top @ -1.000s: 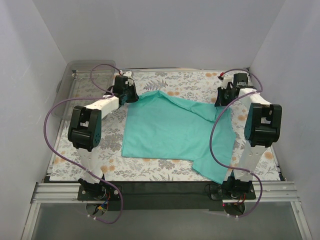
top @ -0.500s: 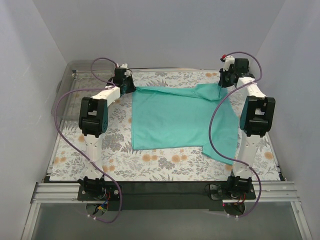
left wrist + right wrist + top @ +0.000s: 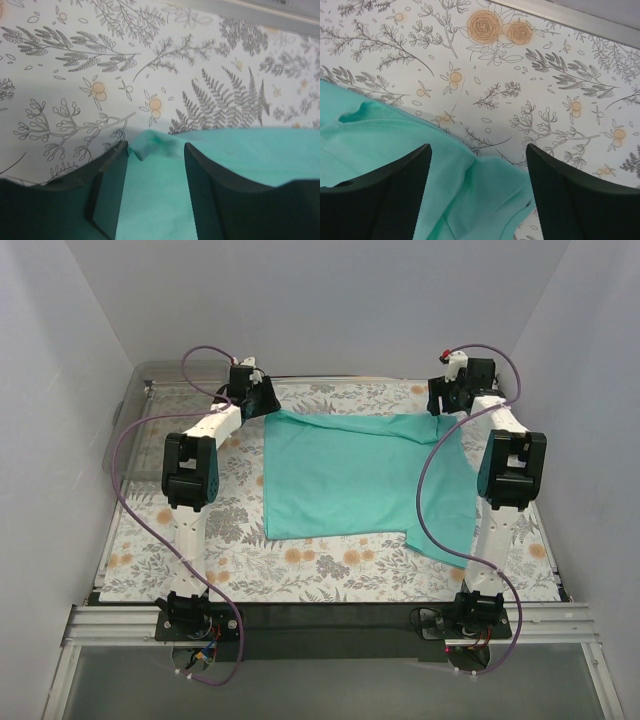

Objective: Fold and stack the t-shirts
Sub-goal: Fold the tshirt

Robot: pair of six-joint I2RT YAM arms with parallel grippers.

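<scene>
A teal t-shirt lies spread on the flower-patterned table, with one sleeve reaching toward the near right. My left gripper stands open over the shirt's far left corner. In the left wrist view that crumpled corner sits loose between the parted fingers of the left gripper. My right gripper is open at the far right corner. In the right wrist view the shirt lies slack under the wide-apart fingers of the right gripper, and nothing is pinched.
A clear plastic bin stands at the far left of the table. White walls close in the back and both sides. A metal rail runs along the table's far edge. Purple cables loop off both arms.
Both grippers carried the shirt's far edge toward the back, stretching it flat, then opened and let it go. The far corners now rest on the table.
</scene>
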